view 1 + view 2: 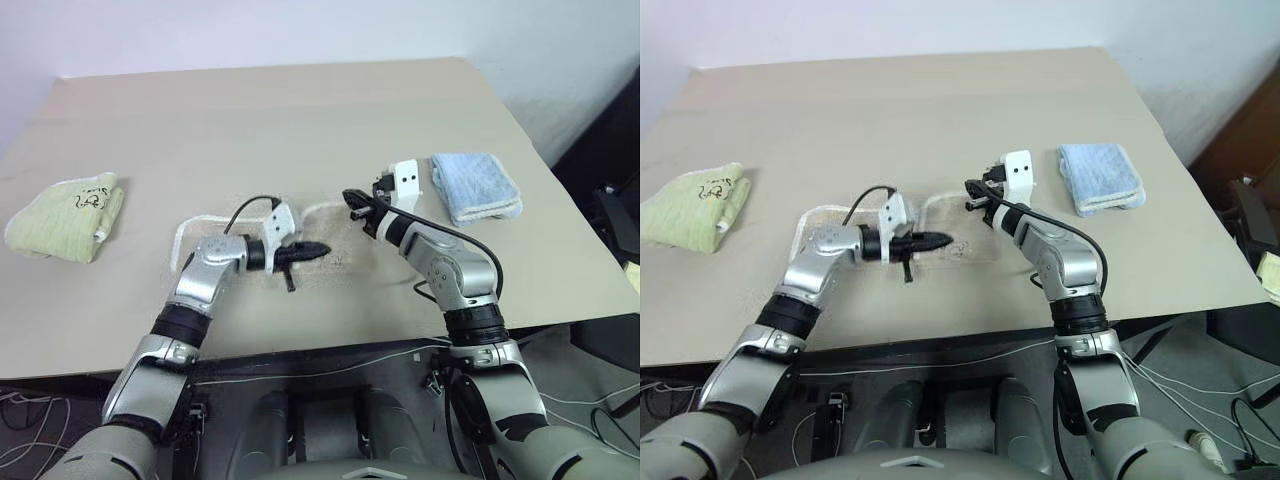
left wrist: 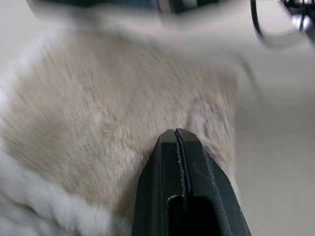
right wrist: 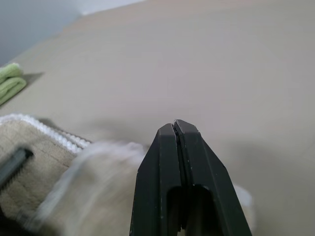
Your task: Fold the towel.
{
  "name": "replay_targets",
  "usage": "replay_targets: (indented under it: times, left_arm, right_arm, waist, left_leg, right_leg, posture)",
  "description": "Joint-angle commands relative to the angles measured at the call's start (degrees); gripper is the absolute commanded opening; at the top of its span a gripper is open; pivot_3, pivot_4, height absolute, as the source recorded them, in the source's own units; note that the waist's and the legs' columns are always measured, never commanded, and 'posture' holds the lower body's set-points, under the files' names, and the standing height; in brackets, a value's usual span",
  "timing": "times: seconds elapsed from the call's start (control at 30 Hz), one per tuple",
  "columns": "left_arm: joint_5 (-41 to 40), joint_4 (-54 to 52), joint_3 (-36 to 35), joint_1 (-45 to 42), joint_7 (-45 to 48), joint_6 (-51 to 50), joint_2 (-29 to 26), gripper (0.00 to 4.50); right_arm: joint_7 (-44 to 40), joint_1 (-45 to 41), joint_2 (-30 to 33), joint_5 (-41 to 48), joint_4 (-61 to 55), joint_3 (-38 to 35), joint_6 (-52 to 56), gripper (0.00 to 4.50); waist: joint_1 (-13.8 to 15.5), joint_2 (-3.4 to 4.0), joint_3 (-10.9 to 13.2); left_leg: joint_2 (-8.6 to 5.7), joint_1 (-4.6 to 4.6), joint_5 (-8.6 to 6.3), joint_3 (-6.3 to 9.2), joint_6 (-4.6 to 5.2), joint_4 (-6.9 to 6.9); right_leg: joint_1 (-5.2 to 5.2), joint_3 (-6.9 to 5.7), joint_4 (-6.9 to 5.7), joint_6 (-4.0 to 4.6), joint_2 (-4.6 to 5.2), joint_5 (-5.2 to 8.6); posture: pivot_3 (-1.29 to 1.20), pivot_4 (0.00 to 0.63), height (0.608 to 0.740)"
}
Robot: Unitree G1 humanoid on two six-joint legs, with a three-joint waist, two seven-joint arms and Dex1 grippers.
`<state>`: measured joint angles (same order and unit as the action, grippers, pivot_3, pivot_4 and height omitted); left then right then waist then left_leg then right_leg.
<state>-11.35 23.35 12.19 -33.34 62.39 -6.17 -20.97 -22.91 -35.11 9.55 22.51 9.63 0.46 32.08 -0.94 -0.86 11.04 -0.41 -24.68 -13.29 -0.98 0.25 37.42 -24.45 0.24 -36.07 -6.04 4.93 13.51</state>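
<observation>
The beige towel (image 1: pixel 230 272) lies spread flat on the tan table, its white corded edging (image 1: pixel 185 235) showing along its left side. My left gripper (image 1: pixel 322 247) is shut and lies low over the towel's middle, pointing right, with nothing between its fingers (image 2: pixel 189 162). My right gripper (image 1: pixel 350 197) is shut too, near the towel's far right edge and pointing left. In the right wrist view the towel (image 3: pixel 29 147) sits below and beside the closed fingers (image 3: pixel 162 167), which pinch nothing that I can see.
A folded light green towel (image 1: pixel 65 215) with dark scribbles rests at the table's left. A folded light blue towel (image 1: pixel 475 185) lies at the right, just beyond my right wrist. The table's front edge (image 1: pixel 330 350) runs close to my arms.
</observation>
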Motion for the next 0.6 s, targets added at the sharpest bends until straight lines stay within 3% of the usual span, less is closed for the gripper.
replay_targets:
  times: [0.03,0.3,0.53,0.6]
  left_arm:
    - [-0.2,-4.5,0.1,1.6,-0.6,-3.3,-0.2,0.02]
    - [-2.4,-7.0,-2.8,3.3,-5.2,-5.4,2.7,0.02]
    - [-1.1,-3.0,-6.6,1.1,-10.1,-0.9,3.1,0.02]
    - [-4.4,-5.4,-8.4,1.3,-9.2,-3.1,3.0,0.02]
  right_arm:
    - [-1.2,2.1,-0.8,-0.3,-3.8,2.2,1.3,0.0]
    - [5.2,1.4,-4.6,-4.9,1.0,1.8,-1.1,0.0]
    - [1.2,-0.2,-1.7,-5.9,2.6,2.5,-1.3,0.0]
    - [-0.3,0.1,-0.8,-4.2,-0.1,1.6,1.0,0.0]
  waist:
    - [0.1,0.0,0.0]
    - [0.1,-0.01,0.0]
    - [0.1,-0.01,0.0]
    - [0.1,-0.01,0.0]
  left_leg:
    - [0.0,0.02,0.0,0.03,0.0,0.01]
    - [0.0,0.32,0.0,-0.1,0.0,0.01]
    - [0.01,0.31,0.0,-0.14,0.0,0.0]
    - [0.01,0.3,0.0,-0.14,0.0,0.0]
  right_leg:
    - [0.02,0.02,0.0,0.0,0.01,0.0]
    - [0.1,0.31,-0.13,0.0,0.0,0.0]
    - [0.08,0.33,-0.12,0.0,-0.01,-0.01]
    - [0.08,0.33,-0.12,0.0,-0.01,-0.01]
  posture:
    - [0.0,0.15,0.74]
    - [0.0,0.15,0.74]
    - [0.0,0.15,0.74]
    - [0.0,0.15,0.74]
